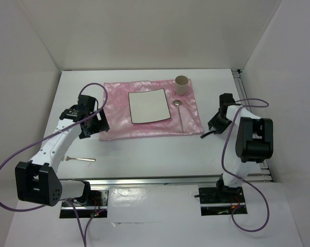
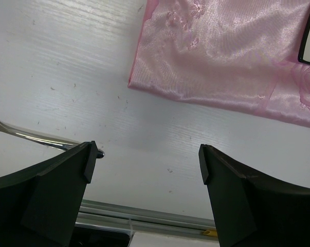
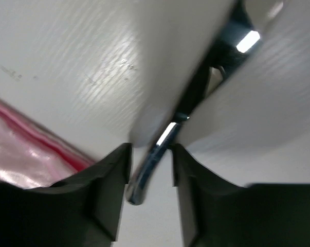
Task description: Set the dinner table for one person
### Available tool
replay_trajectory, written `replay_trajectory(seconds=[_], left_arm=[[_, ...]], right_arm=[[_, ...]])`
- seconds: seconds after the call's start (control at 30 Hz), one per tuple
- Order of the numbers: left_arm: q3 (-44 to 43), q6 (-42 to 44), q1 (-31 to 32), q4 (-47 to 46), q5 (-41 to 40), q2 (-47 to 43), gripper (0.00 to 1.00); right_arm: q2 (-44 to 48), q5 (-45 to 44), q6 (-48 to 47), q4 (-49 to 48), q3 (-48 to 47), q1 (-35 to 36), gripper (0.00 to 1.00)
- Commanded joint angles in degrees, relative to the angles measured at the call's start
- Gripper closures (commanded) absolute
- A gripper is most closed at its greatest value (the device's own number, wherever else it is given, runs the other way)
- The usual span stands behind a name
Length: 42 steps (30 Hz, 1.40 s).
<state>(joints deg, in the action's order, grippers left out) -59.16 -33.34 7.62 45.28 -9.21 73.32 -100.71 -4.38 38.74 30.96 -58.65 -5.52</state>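
Desk [image 1: 144, 149] spans your whole scene, beneath both arms. Your left jaws released, above desk at pink cloth [image 1: 116, 103] near-left corner. Your right jaws straddle metal utensil [image 3: 193, 98] right of cloth; cannot tell whether clenched.

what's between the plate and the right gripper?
The spoon, lying on the pink cloth right of the plate, handle toward the near edge; the top external view shows it. The right gripper has jaws closing on a slim metal utensil.
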Motion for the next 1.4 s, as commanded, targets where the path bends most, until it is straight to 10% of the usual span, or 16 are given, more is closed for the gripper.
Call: replay_trajectory(seconds=[0.0,0.27,0.97,1.37], left_arm=[[-2.3,1.1,0.2,0.4,-1.0,-1.0,0.0],[-1.8,1.1,0.2,0.4,-1.0,-1.0,0.0],[-2.3,0.6,0.2,-0.1,0.2,0.6,0.0],[-2.3,0.0,0.2,-0.1,0.2,0.6,0.0]], right_arm=[[-7.8,-2.1,1.8,3.1,4.1,-0.3,0.56],[-4.2,-8.9,3.7,5.4,5.1,-0.3,0.97],[6.5,-12.7,-9.5,14.8,-15.6,9.6,0.97],[-6.9,-6.4,-22.4,15.2,-29.5,20.7,0.97]])
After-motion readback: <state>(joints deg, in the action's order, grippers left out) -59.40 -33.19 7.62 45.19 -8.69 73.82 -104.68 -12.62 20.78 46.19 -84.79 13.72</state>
